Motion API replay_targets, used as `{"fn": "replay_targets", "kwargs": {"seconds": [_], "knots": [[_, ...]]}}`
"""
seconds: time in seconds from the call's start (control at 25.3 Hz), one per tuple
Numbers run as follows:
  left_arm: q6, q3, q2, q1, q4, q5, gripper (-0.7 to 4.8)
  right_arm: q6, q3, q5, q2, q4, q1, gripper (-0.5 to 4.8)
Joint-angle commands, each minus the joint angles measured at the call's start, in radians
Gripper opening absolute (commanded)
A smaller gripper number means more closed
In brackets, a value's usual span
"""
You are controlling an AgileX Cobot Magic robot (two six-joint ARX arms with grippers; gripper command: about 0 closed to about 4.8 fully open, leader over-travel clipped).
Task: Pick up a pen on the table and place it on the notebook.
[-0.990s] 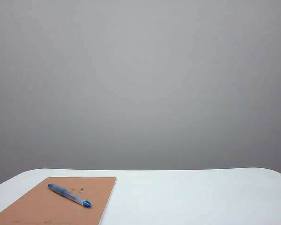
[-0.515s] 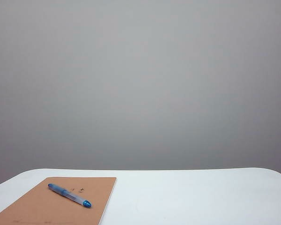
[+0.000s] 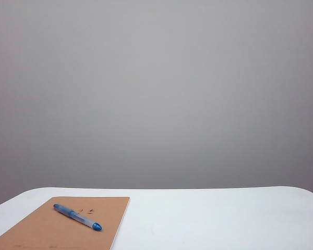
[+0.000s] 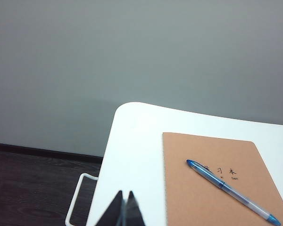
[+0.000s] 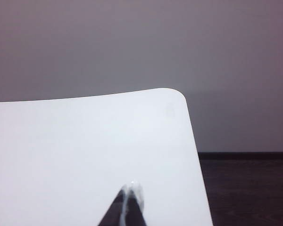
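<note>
Grey wall (image 3: pixel 156 94) fills the background behind a white table (image 3: pixel 214 219) with rounded corners. In the exterior view, the notebook (image 3: pixel 47 232) lies flat toward the 7 o'clock region of the table, its tan-brown cover facing up and its near edge cut off by the frame. The pen (image 3: pixel 77 217) rests directly on the notebook cover, lying diagonally, with its darker blue rounded end toward 4 o'clock and its other end toward 10 o'clock. A few small dark characters are printed on the cover just beside the pen barrel. Neither arm appears in the exterior view.

In the left wrist view, the left tool (image 4: pixel 124 209) sits above the table edge with its two fingers pressed together and nothing between them. The notebook (image 4: pixel 198 197) and the pen (image 4: pixel 231 192) lie well apart from this tool. A white wire frame (image 4: pixel 80 197) and dark floor (image 4: pixel 33 188) show beside the table.

In the right wrist view, the right tool (image 5: pixel 129 207) hangs over bare table surface (image 5: pixel 85 150), its fingers likewise together and holding nothing.
</note>
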Motion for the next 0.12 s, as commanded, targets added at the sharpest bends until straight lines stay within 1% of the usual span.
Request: {"fn": "replay_targets", "kwargs": {"seconds": [0.04, 0.12], "knots": [[0.000, 0.002, 0.000, 0.000, -0.012, 0.001, -0.05, 0.001, -0.006, 0.000, -0.002, 0.005, -0.001, 0.00], [0.000, 0.003, 0.000, 0.000, -0.012, 0.001, -0.05, 0.001, -0.006, 0.000, -0.002, 0.005, -0.001, 0.00]]}}
